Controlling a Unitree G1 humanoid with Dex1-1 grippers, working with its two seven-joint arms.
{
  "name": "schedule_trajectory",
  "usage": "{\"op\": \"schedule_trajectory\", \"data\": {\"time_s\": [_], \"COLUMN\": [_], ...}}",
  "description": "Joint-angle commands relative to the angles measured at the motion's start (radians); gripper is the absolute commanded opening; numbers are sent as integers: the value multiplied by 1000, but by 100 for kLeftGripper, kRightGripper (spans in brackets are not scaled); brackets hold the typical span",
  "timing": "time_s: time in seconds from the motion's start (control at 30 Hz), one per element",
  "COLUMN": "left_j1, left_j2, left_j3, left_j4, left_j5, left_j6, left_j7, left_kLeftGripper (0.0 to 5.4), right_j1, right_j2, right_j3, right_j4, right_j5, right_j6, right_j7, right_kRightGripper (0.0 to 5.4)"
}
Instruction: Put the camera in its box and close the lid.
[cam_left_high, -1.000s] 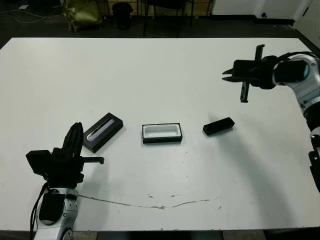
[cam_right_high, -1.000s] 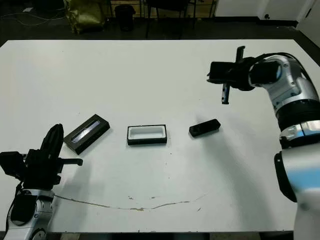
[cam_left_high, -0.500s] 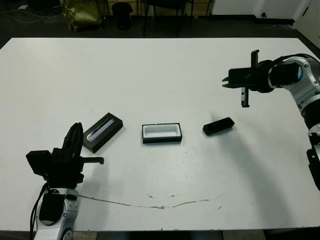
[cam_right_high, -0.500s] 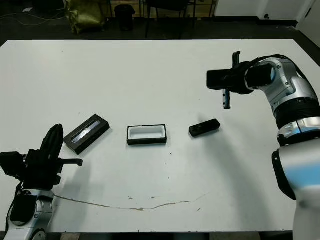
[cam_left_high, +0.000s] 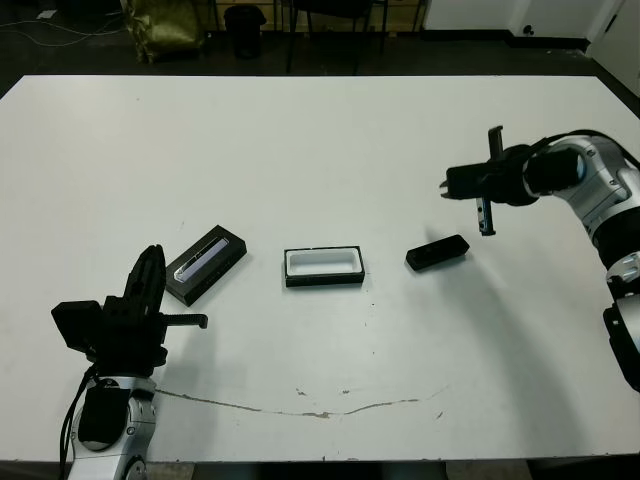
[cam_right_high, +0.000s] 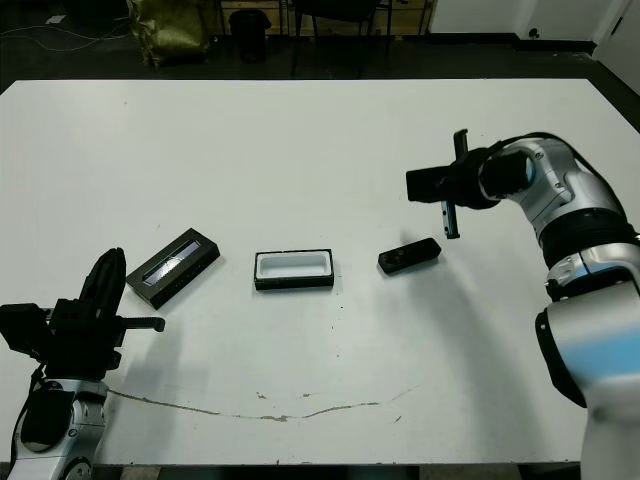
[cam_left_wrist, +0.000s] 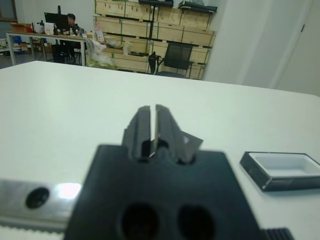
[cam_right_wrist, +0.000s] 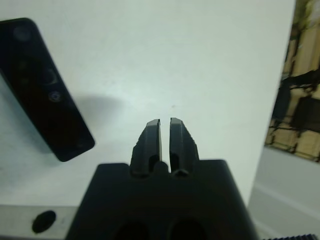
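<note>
Right gripper above the camera
My right gripper (cam_left_high: 484, 205), fingers pressed together and empty, hangs near the camera (cam_left_high: 437, 253); left gripper (cam_left_high: 150, 283) likewise closed, empty.

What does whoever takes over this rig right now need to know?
Right claw: shut, empty, in the air just beyond the small matte black bar camera.
Left claw: shut, empty, low at the near left edge.
Shallow black box with white lining: open, empty, mid-table.
Flat black lid with grey-lavender strip: on the table, left of the box.
Done: nothing.
Left: grasp camera, place in box, fit lid.
</note>
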Motion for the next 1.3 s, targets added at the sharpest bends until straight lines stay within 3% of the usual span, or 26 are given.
{"op": "schedule_trajectory", "data": {"time_s": [0.03,0.27,0.4,0.7,0.93,1.3], "left_j1": [11,10,11,11,13,7], "left_j2": [-2,1,-2,-2,-3,-3], "left_j3": [1,1,2,0,0,1], "left_j4": [14,21,22,23,25,52], "left_j5": [11,13,3,2,11,20], "left_j6": [7,-2,-2,-2,-7,-43], "left_j7": [9,4,1,0,4,-2], "left_kLeftGripper": [0,0,0,0,0,0], "right_j1": [41,62,75,81,91,103], "right_j2": [12,5,4,14,9,4], "right_j3": [1,22,24,29,34,33], "right_j4": [7,-6,3,7,11,-2], "right_j5": [2,-24,-27,-32,-30,-19], "right_j6": [27,38,9,57,13,16], "right_j7": [10,3,-16,-11,-15,-6], "right_kRightGripper": [2,2,2,2,2,2]}}
